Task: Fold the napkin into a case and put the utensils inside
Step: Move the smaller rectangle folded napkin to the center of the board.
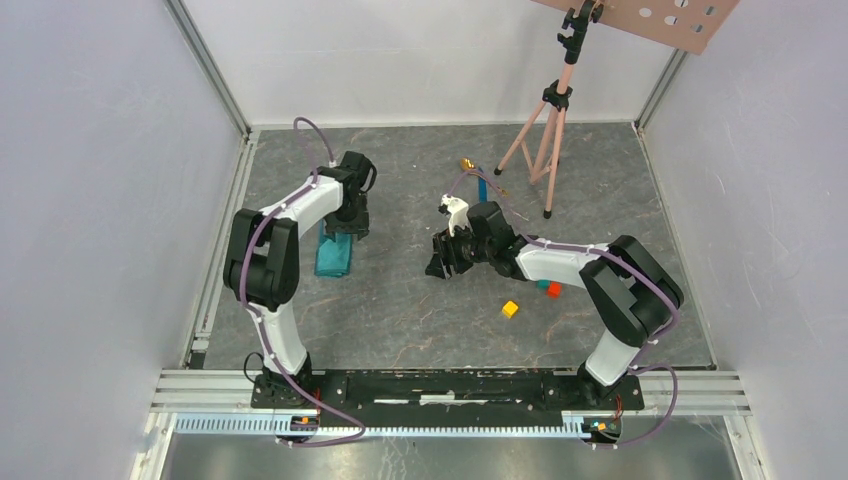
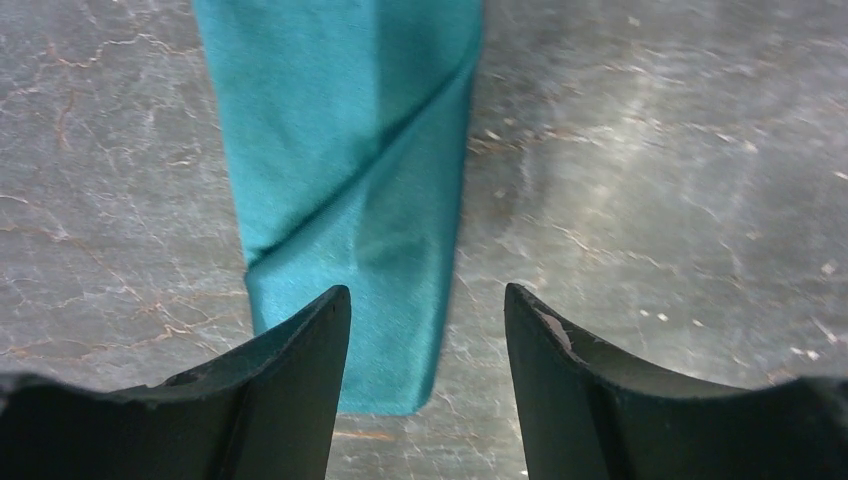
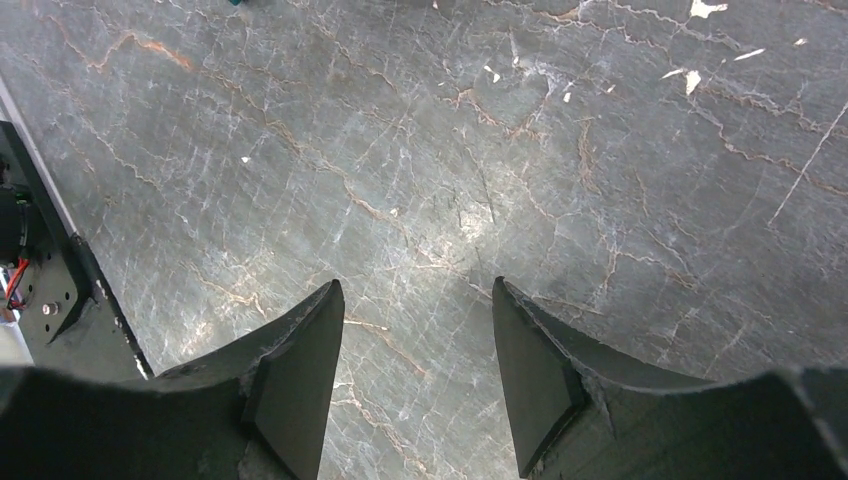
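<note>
The case lies folded narrow just under the left gripper, whose jaws stand parted and empty; the right gripper, equally wide and empty well right of the case, should pinch the utensils beyond it mid-handle.

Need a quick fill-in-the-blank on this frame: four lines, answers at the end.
1. The left gripper hangs ____ over the folded napkin.
2. The right gripper holds ____.
3. The spoon and blue stick lie by the tripod, ____ yet inside the napkin.
4. In the top view, the ____ cube lies lowest.
Missing: open; nothing; not; yellow.
</note>
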You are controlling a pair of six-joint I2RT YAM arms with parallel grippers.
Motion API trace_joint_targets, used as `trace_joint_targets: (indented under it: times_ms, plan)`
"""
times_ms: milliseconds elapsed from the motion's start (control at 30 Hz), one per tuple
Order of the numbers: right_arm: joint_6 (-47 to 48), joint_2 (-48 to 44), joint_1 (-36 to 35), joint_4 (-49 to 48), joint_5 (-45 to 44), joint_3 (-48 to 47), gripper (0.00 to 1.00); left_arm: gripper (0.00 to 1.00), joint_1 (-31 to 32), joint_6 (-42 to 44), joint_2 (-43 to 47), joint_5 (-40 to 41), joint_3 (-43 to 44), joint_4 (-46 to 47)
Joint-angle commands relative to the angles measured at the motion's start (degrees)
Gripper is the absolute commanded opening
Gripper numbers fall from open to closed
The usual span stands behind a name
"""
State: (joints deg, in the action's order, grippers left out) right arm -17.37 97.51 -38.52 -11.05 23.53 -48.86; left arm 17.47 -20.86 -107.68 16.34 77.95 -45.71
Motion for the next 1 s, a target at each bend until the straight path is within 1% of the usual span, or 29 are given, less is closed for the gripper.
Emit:
trace_joint_targets:
  times_ms: [0,133,300,467,567,633,700,833,967]
  plan:
    - [-0.5,-2.5,-0.1,-3.8,1.4,0.8,0.62,0.64,-2.8,4.1,-1.7,1.2,0.7,0.4]
    - [-0.7,-2.6,-0.1,-4.2,1.7,0.8,0.62,0.64,-5.0,4.9,-1.7,-1.7,-0.7,1.7]
    - [-1.1,-2.3,-0.2,-5.0,2.3,0.9,0.62,0.64,-8.3,7.2,-1.4,-2.5,-2.9,2.1]
    - [-1.7,-1.7,-0.6,-5.8,2.8,1.0,0.62,0.64,-9.7,10.1,-0.3,2.6,-4.0,0.9]
    - [-1.6,-1.7,-0.9,-6.0,2.8,1.0,0.62,0.65,-11.7,11.1,1.3,2.5,-4.4,0.7]
    - [-1.7,-1.7,-1.1,-6.2,2.7,1.1,0.62,0.65,-14.3,11.0,2.2,0.7,-4.2,0.1]
    - [-1.7,-1.4,-1.2,-6.1,2.9,1.0,0.62,0.65,-15.1,10.9,3.8,-0.8,-3.7,-0.4]
    - [-1.7,-1.3,-1.4,-6.1,2.8,0.7,0.62,0.68,-15.0,9.3,7.0,-11.2,-2.3,0.5]
    - [-1.4,-1.1,-1.6,-5.7,2.7,0.3,0.62,0.66,-15.5,6.3,4.3,-19.1,4.5,2.2]
